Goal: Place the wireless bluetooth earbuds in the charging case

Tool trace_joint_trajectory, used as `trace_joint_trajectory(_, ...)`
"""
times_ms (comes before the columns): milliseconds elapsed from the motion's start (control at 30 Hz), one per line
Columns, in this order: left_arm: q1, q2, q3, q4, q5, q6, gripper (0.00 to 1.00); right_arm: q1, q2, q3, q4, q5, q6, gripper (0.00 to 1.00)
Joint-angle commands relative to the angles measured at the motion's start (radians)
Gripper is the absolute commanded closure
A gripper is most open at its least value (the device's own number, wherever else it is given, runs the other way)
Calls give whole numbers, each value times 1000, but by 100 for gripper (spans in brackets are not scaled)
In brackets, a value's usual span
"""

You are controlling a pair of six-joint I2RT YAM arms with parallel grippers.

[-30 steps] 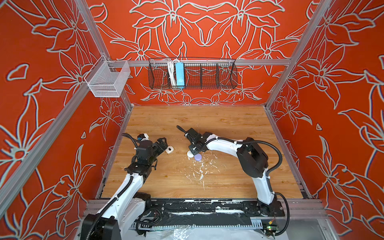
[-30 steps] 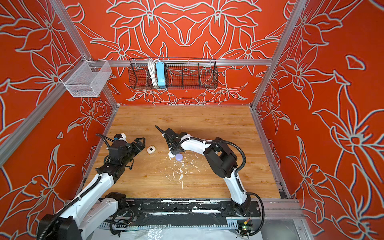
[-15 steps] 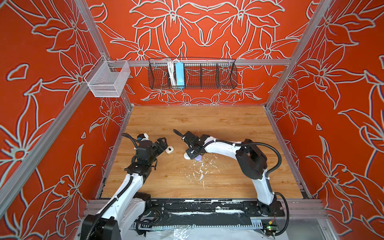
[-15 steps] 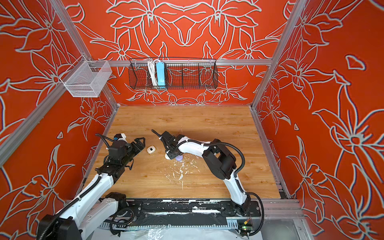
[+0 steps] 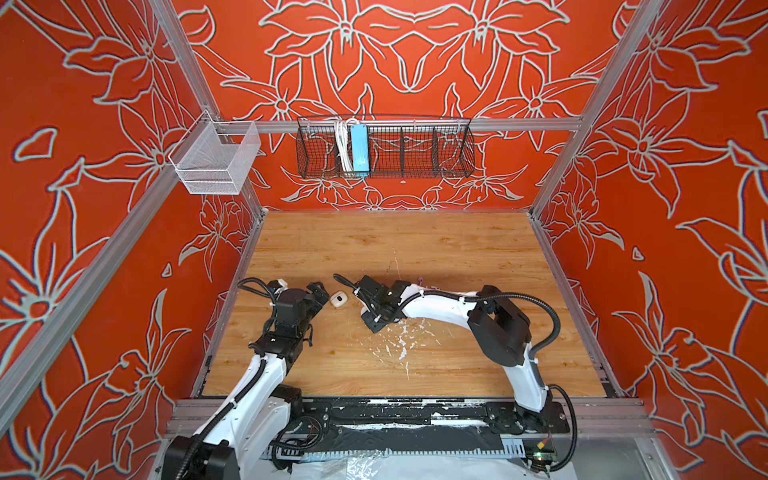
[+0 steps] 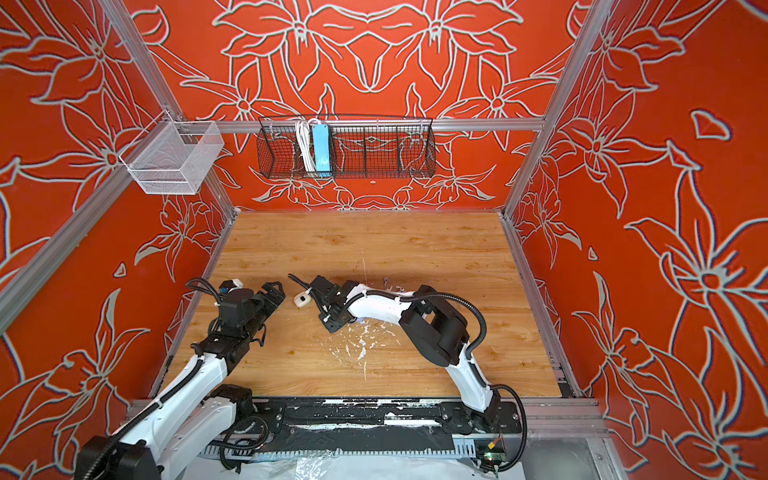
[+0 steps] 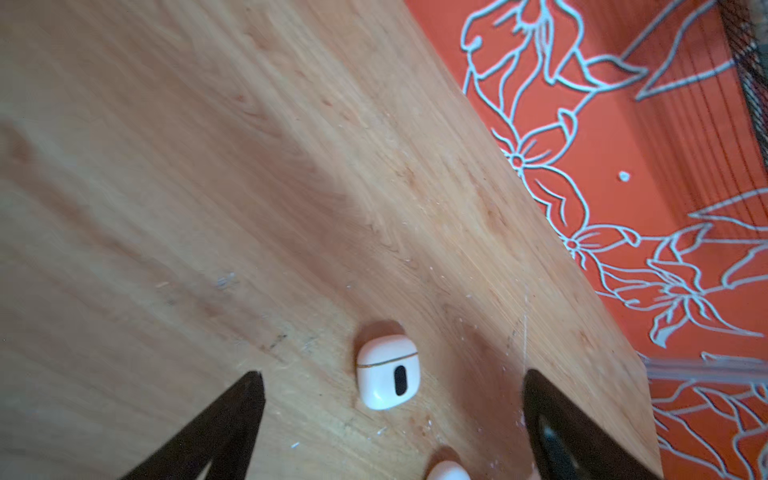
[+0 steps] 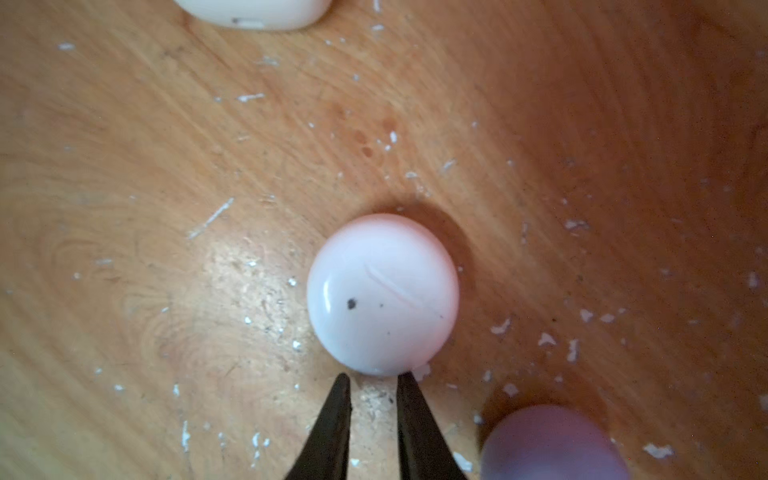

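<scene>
Leftward and toward the front rail the right arm has swung since a second ago, so that in both top views its wrist now hides the lavender case (image 8: 552, 444) that lay bare beside it. The left arm has shifted slightly the same way; the white charging case (image 7: 388, 372) has kept its place. That case lies shut on the counter (image 5: 415, 249), in the gap between the fingertips of the left pincer (image 5: 322, 293), which stands wide open and touches nothing. The case is nearly square; its lid seam runs parallel to the line from fingertip to fingertip, and its dark oval mark runs lengthwise away from that seam. The right pincer (image 8: 370, 380) is all but closed, with nothing between its tips, which sit at the near rim of a pale pink round case (image 8: 382, 295); whether they touch it I cannot tell. The lavender case sits near those tips, blurred. The wireless bluetooth earbuds (image 6: 392, 286), lavender and white, lie loose on the counter just behind the right forearm, too small to read which way their stems point.
</scene>
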Motion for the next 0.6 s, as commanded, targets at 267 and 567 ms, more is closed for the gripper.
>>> trace_joint_trajectory(267,7,-62,9,-116,-171,-149,6,12,-100,-83,81,62,-112,47)
trace_joint_trajectory(567,7,-48,24,-68,-96,-73,6,-11,-150,-183,213,-84,-407,23)
